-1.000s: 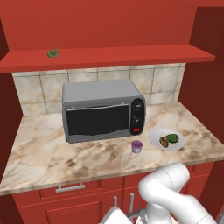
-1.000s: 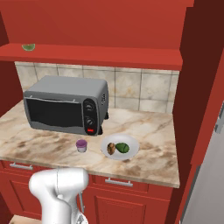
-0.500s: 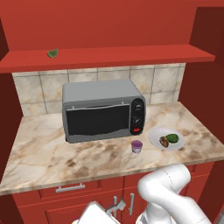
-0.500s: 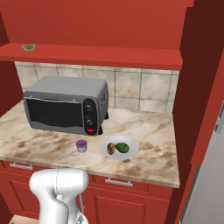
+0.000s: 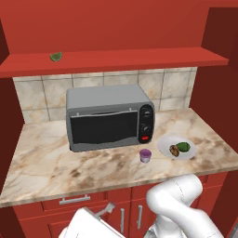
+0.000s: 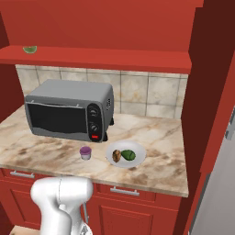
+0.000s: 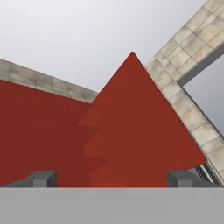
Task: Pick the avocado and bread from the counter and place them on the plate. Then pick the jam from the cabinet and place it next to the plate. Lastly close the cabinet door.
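Purple jam [image 5: 145,155] beside plate [image 5: 163,145] holding avocado [image 5: 183,147], bread [image 5: 174,150]; gripper [image 7: 111,178] spread wide, empty

The beige veined marble worktop [image 5: 56,167] runs above red drawers. A grey toaster oven [image 5: 109,116] stands on it toward 12 o'clock, against the tiled wall. At about 6 o'clock from the oven's knob panel sits the purple jam [image 5: 145,155], and at 3 o'clock from the jam, just beside it, lies the plate [image 5: 163,145], carrying the bread [image 5: 174,150] and the avocado [image 5: 183,147] side by side. The red shelf [image 5: 139,60] above bears a pale green wedge [image 5: 56,56] toward its 9 o'clock end.
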